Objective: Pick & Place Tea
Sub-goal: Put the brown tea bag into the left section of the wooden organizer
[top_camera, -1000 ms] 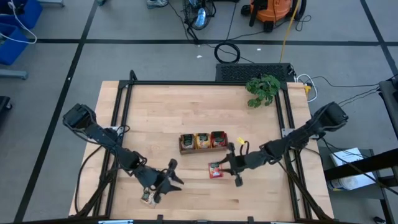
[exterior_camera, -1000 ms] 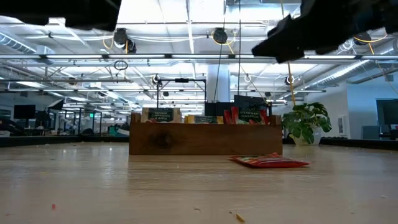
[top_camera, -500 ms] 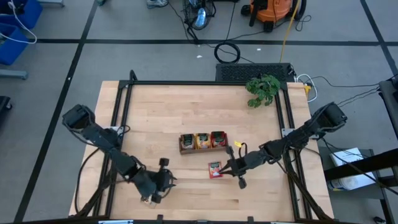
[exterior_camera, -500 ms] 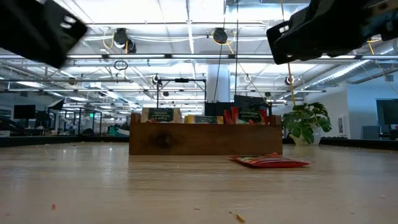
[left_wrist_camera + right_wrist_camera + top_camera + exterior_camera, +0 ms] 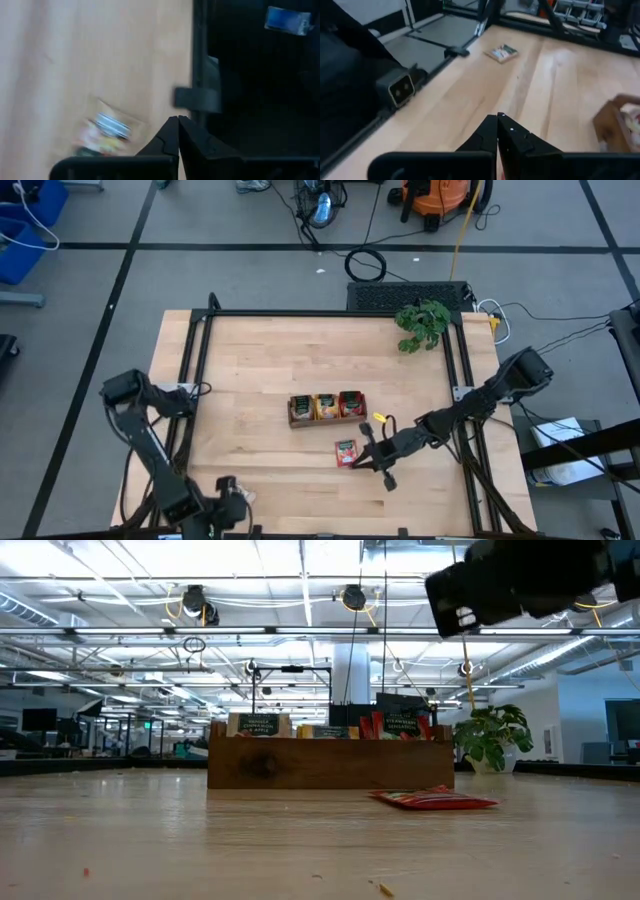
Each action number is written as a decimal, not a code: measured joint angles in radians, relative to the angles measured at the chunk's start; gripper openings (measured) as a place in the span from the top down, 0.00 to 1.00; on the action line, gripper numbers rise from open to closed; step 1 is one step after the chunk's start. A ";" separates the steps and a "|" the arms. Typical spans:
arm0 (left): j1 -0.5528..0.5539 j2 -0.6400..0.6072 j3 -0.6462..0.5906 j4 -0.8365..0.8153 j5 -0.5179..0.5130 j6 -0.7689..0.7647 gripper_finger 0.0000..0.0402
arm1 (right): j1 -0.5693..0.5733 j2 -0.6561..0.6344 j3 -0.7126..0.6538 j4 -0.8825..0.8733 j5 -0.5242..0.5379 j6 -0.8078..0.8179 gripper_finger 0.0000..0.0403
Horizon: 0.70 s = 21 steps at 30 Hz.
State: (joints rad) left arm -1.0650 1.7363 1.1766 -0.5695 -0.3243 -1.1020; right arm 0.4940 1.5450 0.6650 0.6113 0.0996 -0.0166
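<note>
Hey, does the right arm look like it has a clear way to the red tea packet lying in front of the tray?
Probably yes. The right gripper, shut and empty, sits right beside the red tea packet, nothing between them.

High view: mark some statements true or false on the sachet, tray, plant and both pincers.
1. The red sachet lies flat on the table, outside the tray. True.
2. The right pincer is open. False: it is shut on nothing, above the table by the red sachet.
3. The plant stands in the tray. False: it stands at a far table corner, apart from the tray.
4. The left pincer is shut, by the table edge opposite the plant's. True.
</note>
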 joint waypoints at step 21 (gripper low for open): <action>-0.018 0.172 -0.003 -0.328 0.108 -0.241 0.93 | -0.056 0.407 0.345 -0.019 -0.180 -0.074 1.00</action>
State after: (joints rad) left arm -1.0832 1.9087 1.1740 -0.8974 -0.2159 -1.3432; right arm 0.4381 1.9522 1.0103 0.5922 -0.0807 -0.0910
